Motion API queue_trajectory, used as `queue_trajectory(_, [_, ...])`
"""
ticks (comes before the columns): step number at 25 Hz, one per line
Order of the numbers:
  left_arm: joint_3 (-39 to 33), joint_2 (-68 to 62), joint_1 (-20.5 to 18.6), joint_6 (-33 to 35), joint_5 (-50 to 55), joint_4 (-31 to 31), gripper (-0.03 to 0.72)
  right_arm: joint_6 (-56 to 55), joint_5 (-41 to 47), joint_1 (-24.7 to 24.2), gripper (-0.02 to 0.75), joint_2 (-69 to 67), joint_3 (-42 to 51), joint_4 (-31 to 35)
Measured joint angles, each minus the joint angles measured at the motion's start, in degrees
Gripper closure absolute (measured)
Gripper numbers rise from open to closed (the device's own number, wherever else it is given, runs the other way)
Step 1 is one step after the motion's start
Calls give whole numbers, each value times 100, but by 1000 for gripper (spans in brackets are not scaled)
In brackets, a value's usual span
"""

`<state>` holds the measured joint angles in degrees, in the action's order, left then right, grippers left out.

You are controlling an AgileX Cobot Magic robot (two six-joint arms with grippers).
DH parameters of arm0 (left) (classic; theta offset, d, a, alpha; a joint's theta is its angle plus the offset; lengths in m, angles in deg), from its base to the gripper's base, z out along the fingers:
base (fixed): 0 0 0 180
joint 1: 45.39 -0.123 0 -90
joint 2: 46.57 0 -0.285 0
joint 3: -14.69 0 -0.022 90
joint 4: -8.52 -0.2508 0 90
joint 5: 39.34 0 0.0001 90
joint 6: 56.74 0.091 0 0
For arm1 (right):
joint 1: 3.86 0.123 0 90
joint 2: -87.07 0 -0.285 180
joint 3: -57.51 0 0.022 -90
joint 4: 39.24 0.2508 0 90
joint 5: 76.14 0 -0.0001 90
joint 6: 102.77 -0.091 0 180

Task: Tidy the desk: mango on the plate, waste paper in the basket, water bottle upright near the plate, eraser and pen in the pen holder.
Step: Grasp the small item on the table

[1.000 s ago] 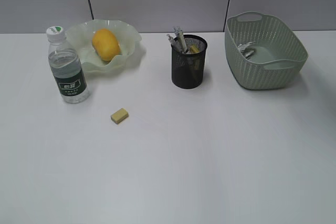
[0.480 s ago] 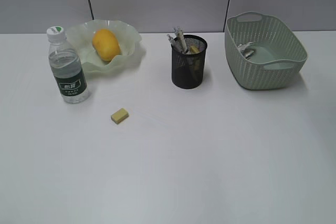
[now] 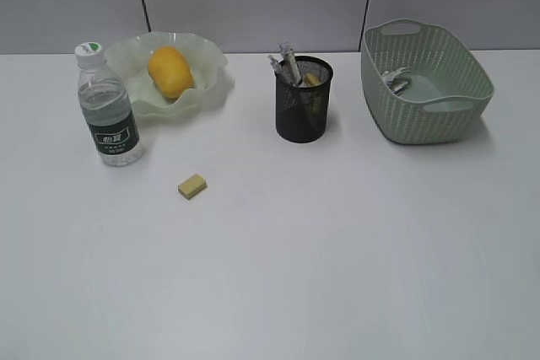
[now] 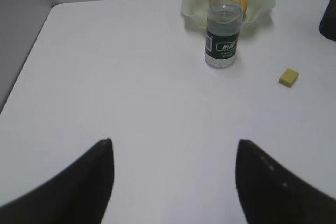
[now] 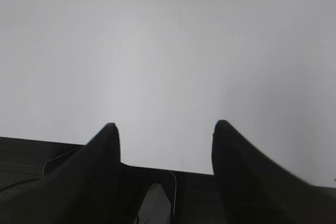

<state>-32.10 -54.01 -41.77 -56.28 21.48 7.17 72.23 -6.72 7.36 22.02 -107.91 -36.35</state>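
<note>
One small yellow block eraser is lying loose on the white surface; both end effectors, left and right, are hanging spread and empty.

Matt smooth white desk; clear glossy plastic water bottle; black wire-mesh pen holder; perforated woven-look plastic basket; translucent ruffled plate.

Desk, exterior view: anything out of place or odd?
One thing: a small yellow eraser lies loose on the desk, in front of the upright water bottle, not in the pen holder. Nothing spilled or tipped.
</note>
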Motion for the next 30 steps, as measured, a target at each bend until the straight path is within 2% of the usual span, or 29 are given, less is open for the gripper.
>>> queue_trajectory(7, [0,0,0,0,0,5,141,0,-29,0,290,1833,1301,16])
queue_trajectory(15, [0,0,0,0,0,5,141,197,-829,0,290,4036,2618,20])
queue_trajectory(23, [0,0,0,0,0,5,141,649,-902,0,290,5677,3241,20])
queue_trajectory(30, [0,0,0,0,-4,7,141,690,-912,0,290,5779,3371,35])
